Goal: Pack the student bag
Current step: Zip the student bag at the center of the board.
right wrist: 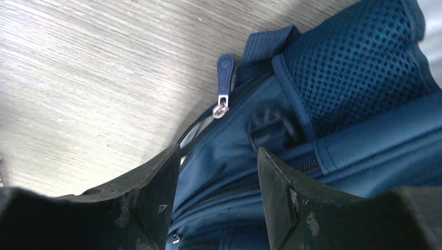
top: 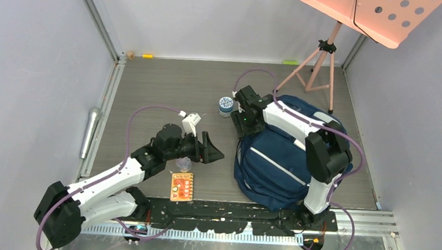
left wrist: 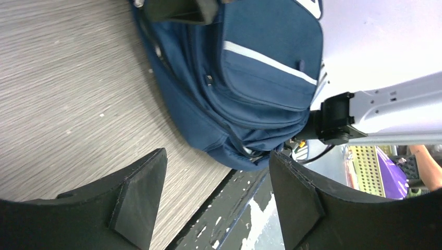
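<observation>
The student bag [top: 274, 163] is a large navy backpack with pale stripes, lying on the grey floor at the right. My right gripper [top: 243, 126] is at the bag's top left edge. In the right wrist view its jaws [right wrist: 218, 151] stand open, straddling navy fabric just below a zip pull [right wrist: 224, 65]; no grip shows. My left gripper [top: 216, 148] hovers a little left of the bag, open with nothing between its fingers. In the left wrist view the bag [left wrist: 250, 78] lies beyond the open left gripper [left wrist: 216, 156].
A small jar with a blue and white lid [top: 226, 105] stands just left of the bag's top. An orange notebook [top: 182, 186] lies near the arm bases, with a small clear object [top: 183, 164] above it. A pink music stand [top: 327, 56] rises at the back right.
</observation>
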Available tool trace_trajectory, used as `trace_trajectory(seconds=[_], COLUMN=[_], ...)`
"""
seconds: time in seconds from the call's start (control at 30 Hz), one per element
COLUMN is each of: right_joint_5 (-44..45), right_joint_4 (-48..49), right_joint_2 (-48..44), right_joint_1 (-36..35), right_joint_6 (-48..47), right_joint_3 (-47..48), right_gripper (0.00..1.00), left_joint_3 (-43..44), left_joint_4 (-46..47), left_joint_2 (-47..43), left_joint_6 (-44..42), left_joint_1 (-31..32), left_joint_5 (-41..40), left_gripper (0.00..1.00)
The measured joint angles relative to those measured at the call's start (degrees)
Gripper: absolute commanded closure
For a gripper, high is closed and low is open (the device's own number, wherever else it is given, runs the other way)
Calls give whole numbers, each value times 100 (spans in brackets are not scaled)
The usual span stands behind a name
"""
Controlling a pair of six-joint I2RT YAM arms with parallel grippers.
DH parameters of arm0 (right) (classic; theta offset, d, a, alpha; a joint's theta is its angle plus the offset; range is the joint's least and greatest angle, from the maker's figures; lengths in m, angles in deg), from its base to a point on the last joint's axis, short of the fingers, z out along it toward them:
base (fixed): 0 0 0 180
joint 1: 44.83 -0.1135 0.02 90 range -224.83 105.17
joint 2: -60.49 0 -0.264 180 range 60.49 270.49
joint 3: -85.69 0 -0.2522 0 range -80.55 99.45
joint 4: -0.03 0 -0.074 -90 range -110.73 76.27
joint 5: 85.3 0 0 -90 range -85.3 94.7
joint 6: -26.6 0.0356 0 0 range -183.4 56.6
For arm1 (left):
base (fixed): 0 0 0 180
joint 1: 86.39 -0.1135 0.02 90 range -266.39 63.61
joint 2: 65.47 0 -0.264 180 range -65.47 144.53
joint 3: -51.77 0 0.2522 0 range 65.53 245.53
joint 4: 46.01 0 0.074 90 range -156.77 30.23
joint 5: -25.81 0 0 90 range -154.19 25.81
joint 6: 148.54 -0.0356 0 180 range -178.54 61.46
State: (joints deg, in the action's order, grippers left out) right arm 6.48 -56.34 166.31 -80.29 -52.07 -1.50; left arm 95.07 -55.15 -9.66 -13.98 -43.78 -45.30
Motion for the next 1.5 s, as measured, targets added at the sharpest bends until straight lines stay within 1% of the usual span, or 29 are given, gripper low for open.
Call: trace_trajectory(seconds=[0.1, 0.23, 0.43, 0.6, 0.77, 0.93, 1.13, 1.27, 1.3, 1.33, 1.4, 1.47, 1.5], right_joint_5=[-37, -205, -264, -304, -319, -258, 81, 365, 396, 433, 494, 669, 761], right_joint_4=[-140, -372, -435, -485, -664, -656, -459, -240, -195, -151, -48, 83, 149], right_joint_2=[-190, -153, 433, 1060, 1473, 1506, 1508, 1508, 1506, 1488, 1436, 1338, 1290], right_joint_1=[7, 7, -13, -26, -44, -44, -87, -162, -188, -221, -302, -409, -463], right_joint_6=[83, 85, -52, -262, -431, -549, -741, -887, -905, -920, -935, -929, -905], right_joint_3=[2, 295, 1222, 1521, 1558, 1556, 1432, 1244, 1215, 1180, 1093, 953, 872], right_gripper=[38, 40, 47, 52, 53, 55, 58, 68, 75, 80, 94, 99, 99], left_joint_3=[2, 2, -9, -116, -240, -321, -321, -321, -321, -321, -321, -321, -321], left_joint_4=[-350, -557, -455, -236, -140, -133, -103, -103, -103, -103, -103, -103, -103], left_joint_2=[-109, -50, 251, 391, 446, 446, 446, 446, 446, 446, 444, 444, 444], left_joint_6=[-46, -26, 179, 376, 498, 595, 623, 632, 638, 645, 651, 656, 658], left_joint_1=[-234, -459, -645, -776, -920, -1019, -1060, -1088, -1093, -1095, -1104, -1115, -1117], left_joint_5=[9, 94, 284, 424, 509, 568, 632, 656, 664, 667, 675, 678, 678], left_gripper=[25, 26, 30, 31, 31, 31, 31, 31, 31, 31, 31, 31, 31])
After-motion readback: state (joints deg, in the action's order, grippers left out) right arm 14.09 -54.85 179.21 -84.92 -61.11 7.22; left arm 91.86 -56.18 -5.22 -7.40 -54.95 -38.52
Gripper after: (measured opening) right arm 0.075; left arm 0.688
